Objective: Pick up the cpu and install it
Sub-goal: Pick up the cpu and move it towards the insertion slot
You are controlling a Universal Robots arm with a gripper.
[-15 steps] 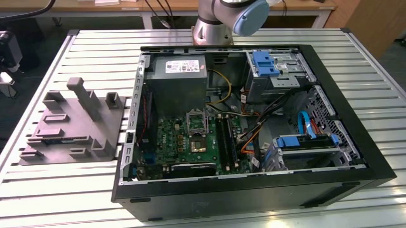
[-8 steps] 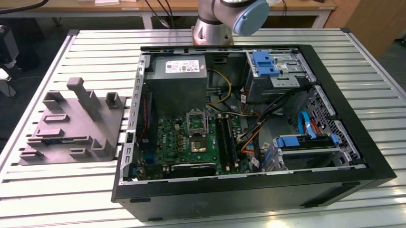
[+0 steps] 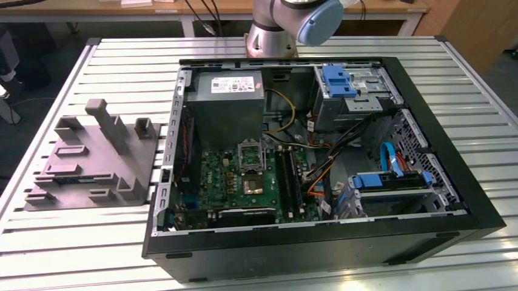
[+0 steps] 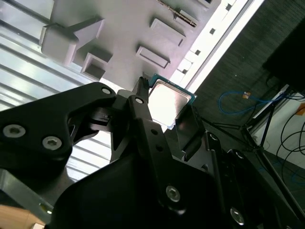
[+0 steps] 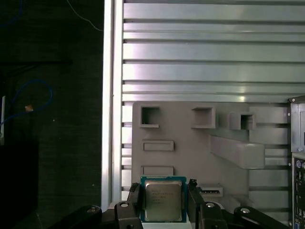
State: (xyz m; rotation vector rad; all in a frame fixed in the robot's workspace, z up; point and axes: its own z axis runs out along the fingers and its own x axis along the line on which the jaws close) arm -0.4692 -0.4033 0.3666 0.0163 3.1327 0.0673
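The cpu (image 5: 163,199) sits clamped in the gripper (image 5: 163,191), its silvery top facing the camera in the first wrist view and its green rim caught on two opposite edges by the black fingers (image 5: 135,193). The claw is clenched on the chip and nothing else. In the second wrist view the cpu (image 4: 167,101) shows tilted against the background, held in the gripper (image 4: 164,107) clear of the grey fixture (image 4: 119,33), which lies well below it on the slatted table (image 5: 200,47). The step in hand looks like the carry: the chip is off the fixture (image 5: 190,143) and not yet in the computer case (image 3: 324,242), whose motherboard (image 3: 235,182) lies open in the exterior view, to the right of the fixture (image 3: 89,163). Doing this well probably means keeping the squeeze on the rim only, firm enough that the chip cannot slide yet not so hard that it bows. The chip should ride flat between the pads and not rotate, since any twist in the grip would carry over to its seating. The raised posts of the fixture call for a clear margin.
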